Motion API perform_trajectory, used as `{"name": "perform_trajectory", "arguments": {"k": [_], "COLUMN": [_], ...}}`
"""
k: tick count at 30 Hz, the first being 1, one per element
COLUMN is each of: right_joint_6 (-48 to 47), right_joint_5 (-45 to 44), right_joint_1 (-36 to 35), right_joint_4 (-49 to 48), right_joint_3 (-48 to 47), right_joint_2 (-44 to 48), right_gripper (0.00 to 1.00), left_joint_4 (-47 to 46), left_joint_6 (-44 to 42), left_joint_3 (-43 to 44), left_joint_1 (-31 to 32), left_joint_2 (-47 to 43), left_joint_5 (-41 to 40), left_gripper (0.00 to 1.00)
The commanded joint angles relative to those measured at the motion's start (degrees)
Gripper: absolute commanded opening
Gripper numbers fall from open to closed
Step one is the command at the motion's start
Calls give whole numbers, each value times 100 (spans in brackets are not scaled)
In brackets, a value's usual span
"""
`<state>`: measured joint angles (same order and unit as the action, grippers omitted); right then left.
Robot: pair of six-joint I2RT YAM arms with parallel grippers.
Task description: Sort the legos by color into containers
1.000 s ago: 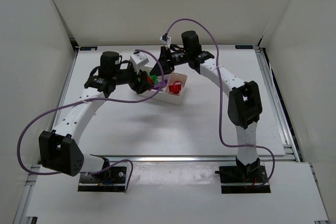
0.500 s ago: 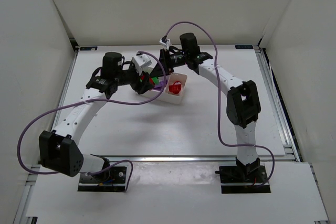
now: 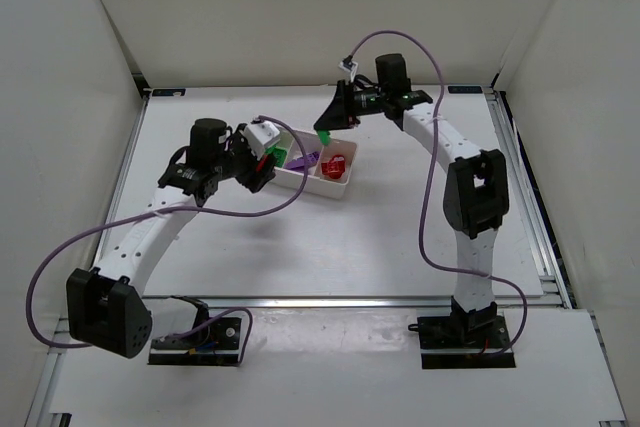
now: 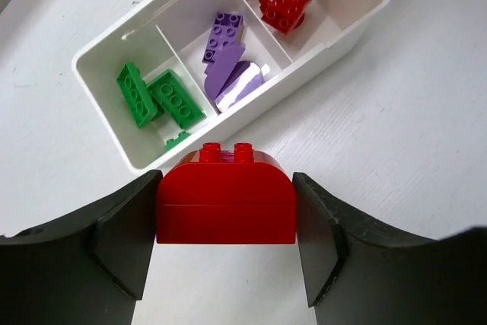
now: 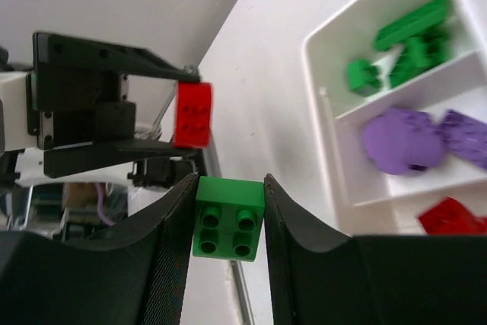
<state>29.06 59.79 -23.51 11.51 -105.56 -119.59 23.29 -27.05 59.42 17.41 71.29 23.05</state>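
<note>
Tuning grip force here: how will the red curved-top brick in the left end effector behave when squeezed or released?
The red brick looks like hard plastic, so it likely won't flex between the fingers. Its smooth flat sides might slip under a weak squeeze. Released, it could rock on its curved top edges.

Left arm (image 3: 150,222) reaches far and rightward, left gripper (image 4: 226,207) clamped on a red brick (image 4: 226,202). Right arm (image 3: 440,142) stretches far and leftward, right gripper (image 5: 228,220) pinching a green brick (image 5: 228,217).
</note>
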Motion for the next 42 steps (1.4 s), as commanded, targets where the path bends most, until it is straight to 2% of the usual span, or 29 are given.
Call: {"name": "perform_trajectory", "arguments": {"k": [1, 7, 13, 16, 19, 27, 28, 29, 30, 32, 33, 37, 42], "right_joint_6": [-383, -489, -366, -182, -172, -304, -357, -383, -410, -471, -489, -568, -744], "right_joint_5": [-169, -766, -1978, -3206, -3727, -3659, -3624, -3589, -3475, -3395, -3325, -3219, -3176], "right_joint_1": [57, -118, -610, -892, -1032, -1270, -1296, -1349, -1367, -1402, -1437, -1446, -1437], "right_joint_4": [264, 370, 282, 229, -138, -254, -254, -315, -333, -360, -368, -377, -298], "right_joint_3": [-430, -1026, -1930, -2432, -2566, -2681, -2663, -2585, -2532, -2479, -2461, -2417, -2329], "right_joint_2": [173, -301, -986, -1382, -1663, -2147, -2191, -2209, -2218, -2279, -2297, -2341, -2288], "right_gripper": [0, 0, 0, 0, 0, 0, 3, 9, 19, 28, 42, 67, 78], "left_joint_4": [9, 44, 79, 228, 316, 387, 378, 369, 361, 369, 352, 334, 264], "left_joint_6": [58, 726, 1324, 1404, 1448, 1465, 1500, 1553, 1623, 1729, 1799, 1992, 2326], "left_joint_3": [-27, 236, 500, 658, 711, 703, 703, 729, 746, 773, 782, 843, 993], "left_joint_1": [-97, -615, -1195, -1398, -1539, -1662, -1671, -1671, -1784, -1864, -1890, -2039, -2250], "left_joint_2": [-370, -291, -238, -194, -229, -221, -220, -203, -159, -124, -80, 25, 227], "left_joint_5": [-239, 6, 411, 516, 569, 569, 587, 604, 657, 797, 911, 1096, 1544], "left_gripper": [13, 13, 13, 13, 14, 14, 14, 14, 13, 14, 14, 13, 13]}}
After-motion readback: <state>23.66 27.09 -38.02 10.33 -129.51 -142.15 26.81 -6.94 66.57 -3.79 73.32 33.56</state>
